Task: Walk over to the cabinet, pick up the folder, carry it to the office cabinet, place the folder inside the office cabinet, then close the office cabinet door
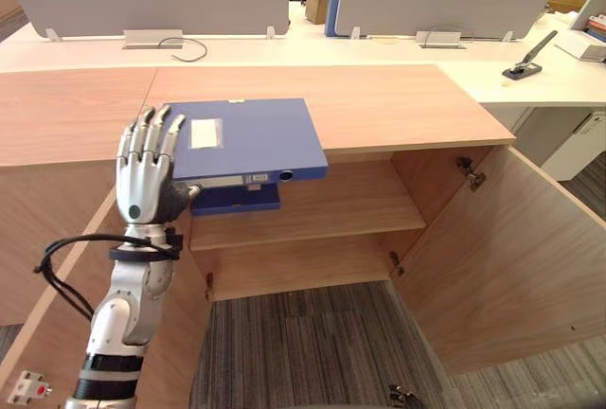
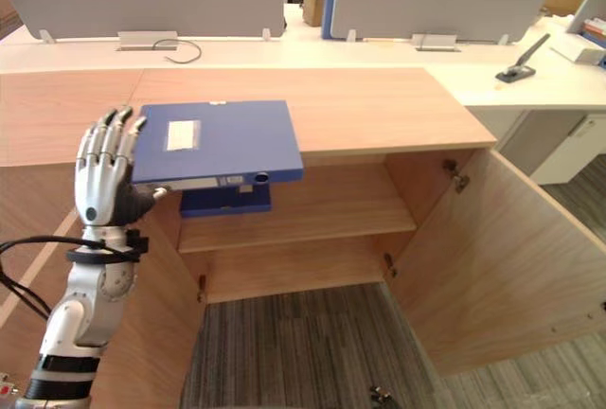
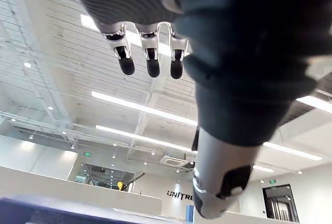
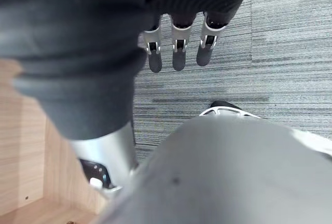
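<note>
**Left hand raised flat beside the folder on the cabinet top**

The left arm rises from the lower left with the forearm near upright. The left hand [image 1: 144, 177] stands on edge at the front of the wooden cabinet top [image 1: 379, 106], its back towards the camera. Its fingers [image 1: 151, 139] are straight and close together, pointing up and away along the left side of the blue folder [image 1: 251, 134]. The dark thumb [image 1: 180, 199] reaches sideways beneath the folder's near left corner. Whether it touches the underside cannot be told. No finger curls round the folder, so the hand is spread flat and grips nothing. In the left wrist view the same fingers [image 3: 150, 63] extend straight against the ceiling lights.

The folder lies flat across the front edge of the cabinet top, label upward. Its near part juts out over the open compartment. Below it, on the inner shelf [image 1: 350, 205], sits a second blue item [image 1: 237, 199]. The cabinet door [image 1: 511, 257] stands swung wide to the right.

In its own wrist view, the right hand [image 4: 179, 58] hangs over the grey carpet [image 4: 290, 53], fingers loosely extended and holding nothing.
</note>
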### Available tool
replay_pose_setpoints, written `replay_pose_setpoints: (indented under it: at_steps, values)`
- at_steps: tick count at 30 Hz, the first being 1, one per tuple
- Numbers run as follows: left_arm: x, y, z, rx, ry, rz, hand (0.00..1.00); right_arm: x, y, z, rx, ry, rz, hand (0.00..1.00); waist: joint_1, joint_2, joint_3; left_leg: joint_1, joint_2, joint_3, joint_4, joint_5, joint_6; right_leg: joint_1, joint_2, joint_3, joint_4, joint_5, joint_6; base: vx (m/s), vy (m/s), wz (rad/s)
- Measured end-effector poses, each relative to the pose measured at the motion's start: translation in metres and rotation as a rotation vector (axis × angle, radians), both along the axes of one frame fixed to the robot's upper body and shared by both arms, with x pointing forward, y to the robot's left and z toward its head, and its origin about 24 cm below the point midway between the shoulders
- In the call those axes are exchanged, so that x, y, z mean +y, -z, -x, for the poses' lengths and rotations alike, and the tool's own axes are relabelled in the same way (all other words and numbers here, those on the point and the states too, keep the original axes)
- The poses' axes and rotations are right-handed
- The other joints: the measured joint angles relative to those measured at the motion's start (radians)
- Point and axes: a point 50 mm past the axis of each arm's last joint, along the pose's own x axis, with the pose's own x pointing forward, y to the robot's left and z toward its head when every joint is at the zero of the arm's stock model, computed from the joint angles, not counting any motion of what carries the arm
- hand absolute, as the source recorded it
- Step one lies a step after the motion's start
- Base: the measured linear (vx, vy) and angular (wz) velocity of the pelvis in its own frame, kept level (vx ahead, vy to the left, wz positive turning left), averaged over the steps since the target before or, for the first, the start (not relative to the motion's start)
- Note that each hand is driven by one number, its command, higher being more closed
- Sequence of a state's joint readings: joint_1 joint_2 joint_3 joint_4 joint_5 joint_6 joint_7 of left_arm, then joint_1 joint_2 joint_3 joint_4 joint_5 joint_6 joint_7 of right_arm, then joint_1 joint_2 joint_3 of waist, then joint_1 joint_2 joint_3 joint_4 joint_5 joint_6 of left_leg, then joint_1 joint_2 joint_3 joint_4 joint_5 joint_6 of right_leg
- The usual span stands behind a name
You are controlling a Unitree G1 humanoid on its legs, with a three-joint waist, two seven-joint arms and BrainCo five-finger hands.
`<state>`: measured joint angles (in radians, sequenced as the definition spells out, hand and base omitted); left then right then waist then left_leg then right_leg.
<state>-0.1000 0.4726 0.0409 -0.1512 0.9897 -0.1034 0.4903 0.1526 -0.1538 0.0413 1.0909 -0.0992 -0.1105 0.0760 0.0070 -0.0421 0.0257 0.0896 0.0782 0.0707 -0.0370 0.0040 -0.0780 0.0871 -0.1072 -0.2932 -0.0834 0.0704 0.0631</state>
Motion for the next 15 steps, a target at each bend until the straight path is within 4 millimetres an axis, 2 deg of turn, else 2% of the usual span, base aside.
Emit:
replay_pose_setpoints:
  at_steps: [4, 15]
  values:
    - [-0.001, -0.001, -0.004, 0.011, 0.015, -0.032, 0.0, -0.001, 0.0, -0.001, -0.003, 0.0, 0.002, 0.0, -0.006, 0.006, -0.003, 0.0, 0.001, 0.002, 0.0, -0.001, -0.001, 0.0, 0.001, 0.001, 0.0, 0.0, 0.0, 0.01, 0.009, -0.01]
    - [0.005, 0.015, -0.013, 0.111, 0.004, -0.126, 0.0, -0.002, -0.001, -0.001, -0.011, 0.011, 0.003, 0.0, -0.018, 0.011, -0.003, 0.002, 0.001, 0.021, 0.004, -0.002, -0.002, -0.001, 0.001, 0.018, -0.003, 0.009, 0.001, 0.0, 0.033, -0.05]
